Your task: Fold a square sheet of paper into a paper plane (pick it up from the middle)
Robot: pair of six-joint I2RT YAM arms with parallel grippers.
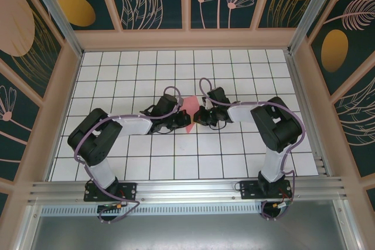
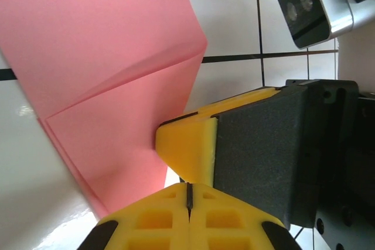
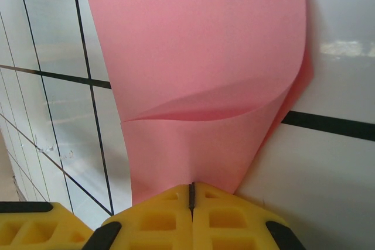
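The square sheet of paper (image 1: 191, 105) is pink-red and is held bent over on itself at the middle of the white grid table, with a soft fold line across it (image 2: 111, 80) (image 3: 199, 57). My right gripper (image 3: 191, 194) is shut on its near edge, and the paper runs straight into the seam between the fingers. My left gripper (image 2: 189, 194) is shut beside the paper's corner, with nothing visible between its fingers. A yellow right fingertip (image 2: 187, 147) sits just in front of it. From above, both grippers (image 1: 187, 122) (image 1: 198, 116) meet tip to tip at the paper.
The table (image 1: 146, 68) has wooden walls on three sides and a metal rail (image 1: 187, 190) along the near edge. The right wrist's camera housing (image 2: 307, 4) hangs close above the right gripper. Both arms stretch inward from their bases.
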